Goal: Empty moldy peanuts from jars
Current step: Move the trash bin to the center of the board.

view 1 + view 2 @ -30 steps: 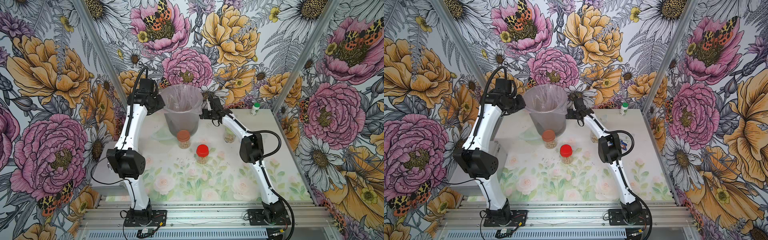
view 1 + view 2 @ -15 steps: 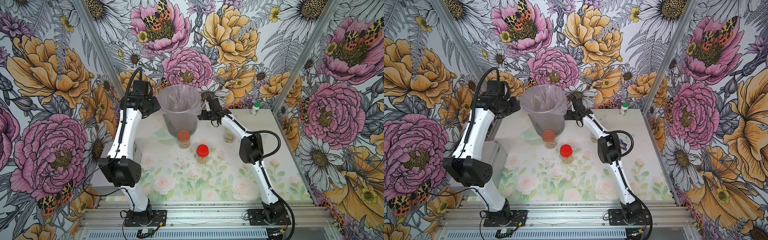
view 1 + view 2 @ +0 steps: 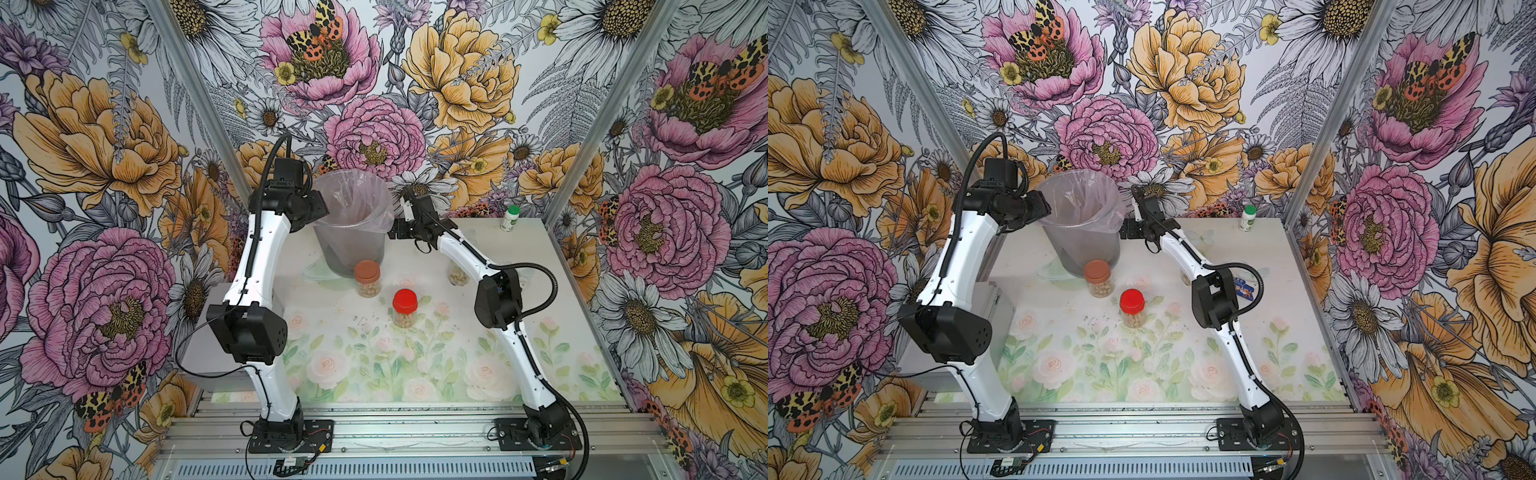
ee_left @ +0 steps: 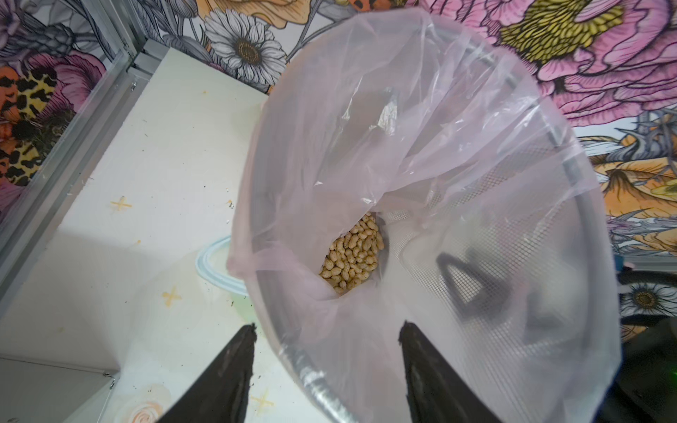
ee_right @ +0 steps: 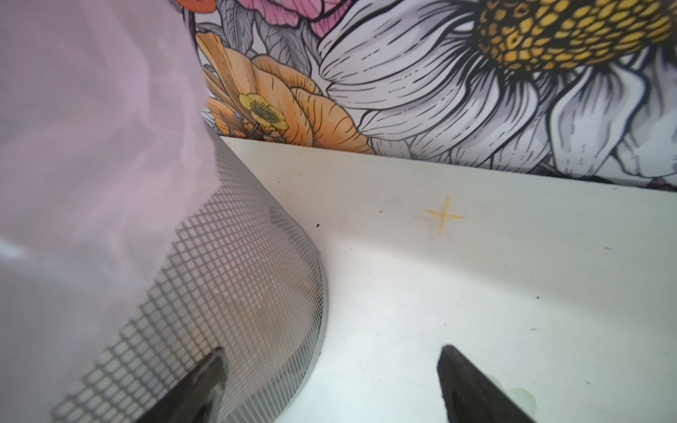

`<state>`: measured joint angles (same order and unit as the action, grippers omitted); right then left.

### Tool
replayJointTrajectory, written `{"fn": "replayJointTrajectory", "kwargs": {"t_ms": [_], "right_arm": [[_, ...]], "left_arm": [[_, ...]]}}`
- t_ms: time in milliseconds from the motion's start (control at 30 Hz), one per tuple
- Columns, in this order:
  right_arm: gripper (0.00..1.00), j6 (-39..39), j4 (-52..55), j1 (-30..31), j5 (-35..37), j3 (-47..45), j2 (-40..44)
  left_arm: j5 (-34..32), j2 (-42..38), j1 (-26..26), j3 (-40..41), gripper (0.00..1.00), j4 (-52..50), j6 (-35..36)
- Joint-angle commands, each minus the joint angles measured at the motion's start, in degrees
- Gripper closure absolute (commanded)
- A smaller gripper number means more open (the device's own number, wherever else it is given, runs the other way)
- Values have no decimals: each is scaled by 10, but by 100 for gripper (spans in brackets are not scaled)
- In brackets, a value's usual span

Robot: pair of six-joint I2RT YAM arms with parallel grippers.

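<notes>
Some peanuts (image 4: 351,256) lay in the bin (image 3: 349,249), yet the capped brown jar (image 3: 367,278) and red jar (image 3: 404,307), plus a third jar (image 3: 457,275) half hidden behind the right arm (image 3: 461,247), held nuts on the table (image 3: 457,353), while the left gripper (image 4: 326,326) and right gripper (image 5: 331,349) gaped empty beside the bin.

The bin (image 5: 234,278) is grey metal mesh. Its bag (image 4: 421,128) is thin, shiny, crinkly plastic you can see through. The peanuts (image 4: 353,256) look bumpy and dull. The jars (image 3: 367,287) are clear, with smooth lids (image 3: 404,300). The table (image 3: 457,365) looks dull.
</notes>
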<state>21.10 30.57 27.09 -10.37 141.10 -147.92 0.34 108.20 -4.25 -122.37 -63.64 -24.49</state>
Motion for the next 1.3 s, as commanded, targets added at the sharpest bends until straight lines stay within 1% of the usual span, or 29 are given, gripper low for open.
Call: {"fn": "replayJointTrajectory", "kwargs": {"t_ms": [0, 200, 267, 500, 567, 600, 733, 867, 933, 1000, 1167, 1267], "right_arm": [[10, -15, -17, 23, -29, 19, -21], [11, -20, -16, 41, -40, 11, -21], [11, -22, -17, 47, -40, 11, -23], [11, -30, -17, 64, -51, 18, -32], [12, -34, -16, 69, -51, 17, -33], [11, -36, -17, 72, -49, 17, -32], [11, -36, -17, 73, -51, 17, -32], [11, -37, -16, 74, -52, 14, -23], [11, -39, -16, 74, -50, 9, -16], [11, -42, -16, 74, -42, 5, -8], [9, -36, -18, 73, -18, 0, 6], [9, -35, -22, 72, -16, 0, 10]], "left_arm": [[-11, 7, 8, -3, 34, 5, 3], [-16, 11, 16, 9, 34, 3, 7], [-16, 11, 18, 15, 37, 1, 8], [-27, 6, 27, 25, 66, -33, 20], [-27, -1, 27, 33, 72, -39, 23], [-26, -7, 28, 38, 74, -39, 23], [-30, -26, 31, 56, 74, -45, 24], [-12, -34, 39, 67, 75, -47, 23], [-4, -34, 42, 68, 75, -52, 20], [3, -57, 46, 61, 77, -63, 17], [12, -69, 62, 55, 76, -87, 21], [9, -79, 68, 51, 76, -99, 24]]}}
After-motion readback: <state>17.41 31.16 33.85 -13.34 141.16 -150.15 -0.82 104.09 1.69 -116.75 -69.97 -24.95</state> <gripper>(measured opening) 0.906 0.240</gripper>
